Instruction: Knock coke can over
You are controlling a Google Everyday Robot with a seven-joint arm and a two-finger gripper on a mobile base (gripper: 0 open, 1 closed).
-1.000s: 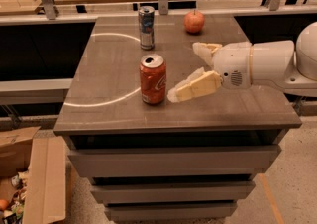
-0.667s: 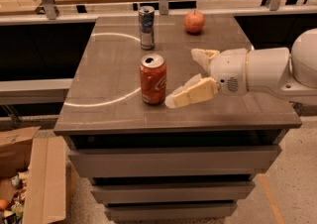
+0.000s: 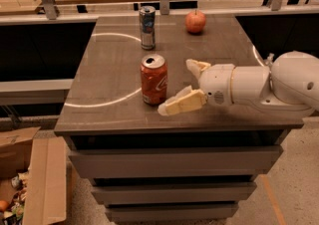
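While the coke can [image 3: 153, 79] stands upright, your gripper [image 3: 187, 85] gapes wide just beside it; push it over next.

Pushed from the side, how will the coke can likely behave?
Upright and taller than wide, the coke can probably tips if pushed high. Being round, it would likely roll on the smooth table afterwards. The open end effector sits beside its base; a low push there might just slide it.

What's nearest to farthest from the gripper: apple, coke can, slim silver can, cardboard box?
1. coke can, just left of the gripper at the table front, jaws open.
2. slim silver can, back left, and apple, back right: too close to call.
3. cardboard box, floor, far left.
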